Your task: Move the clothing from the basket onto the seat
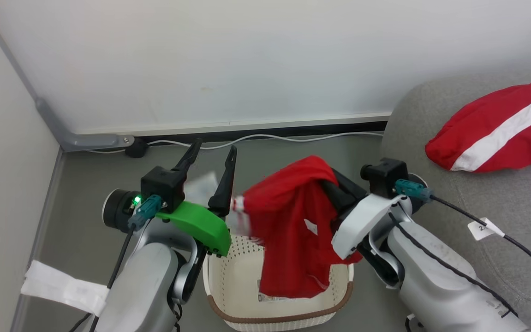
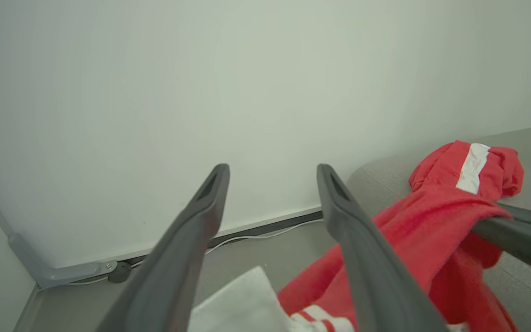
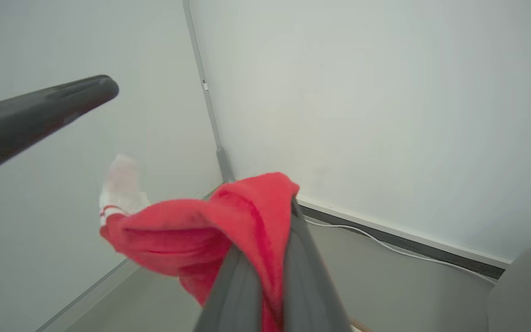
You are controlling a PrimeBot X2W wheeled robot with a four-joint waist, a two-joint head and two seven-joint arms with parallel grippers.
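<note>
Nearest, the laundry basket [image 1: 228, 281] sits on the floor between the two forearms, and the red garment [image 1: 293, 221] hangs over it, its lower hem dangling inside the basket's right half. The right gripper [image 3: 283, 216] has its fingers pressed together on a bunched fold at the top of the cloth, so the whole weight hangs from that one pinch. Just left of it, the left gripper [image 1: 214, 147] stands spread wide with nothing between its fingers. A white, stripe-trimmed end of the garment beside it is blurred, probably loose and swinging.

The step in hand looks like the carry. It would go best by lifting until the hem clears the brown rim, then swinging right in a smooth arc, keeping the pinch firm. The left arm should stay clear of the trailing end.

Further right, the grey sofa [image 1: 477, 198] has open cushion nearer than the second red garment [image 1: 496, 129], which already lies on it. Lower the cloth there before opening.
</note>
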